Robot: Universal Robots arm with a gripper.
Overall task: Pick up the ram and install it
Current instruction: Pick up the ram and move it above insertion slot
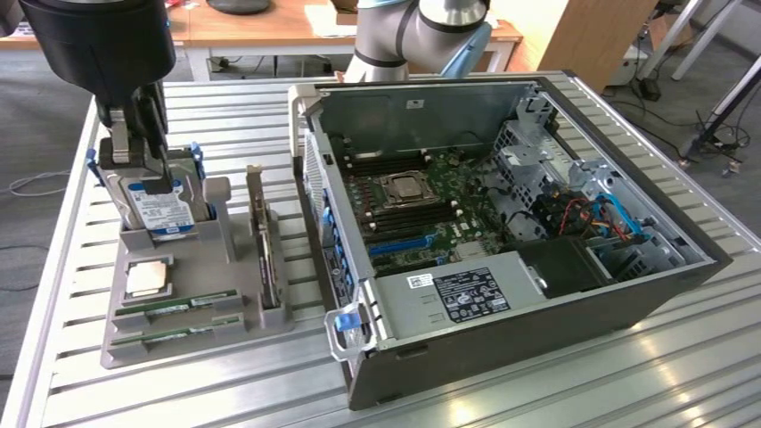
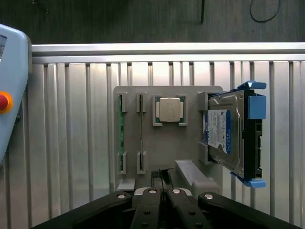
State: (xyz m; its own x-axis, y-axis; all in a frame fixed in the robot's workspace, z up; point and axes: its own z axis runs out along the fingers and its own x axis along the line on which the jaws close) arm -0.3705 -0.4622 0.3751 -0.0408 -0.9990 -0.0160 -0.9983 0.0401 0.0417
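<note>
In the wrist view the jaws are closed on nothing, over the tray [image 2: 162, 148] holding the ram [image 2: 121, 138]. The exterior view adds the open computer case [image 1: 535, 352].

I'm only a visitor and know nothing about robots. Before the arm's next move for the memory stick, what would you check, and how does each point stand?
1. Pincer empty: ok, nothing is in it.
2. Pincer open for a grasp: not ok, it is shut.
3. Ram ready in the grey holder: ok, two green sticks lie in their slots.
4. Pincer over the ram: not ok, in the exterior view it hangs by the hard drive, apart from the sticks.
5. Computer case open, board exposed: ok.
6. Free memory slot on the board: cannot tell.
</note>
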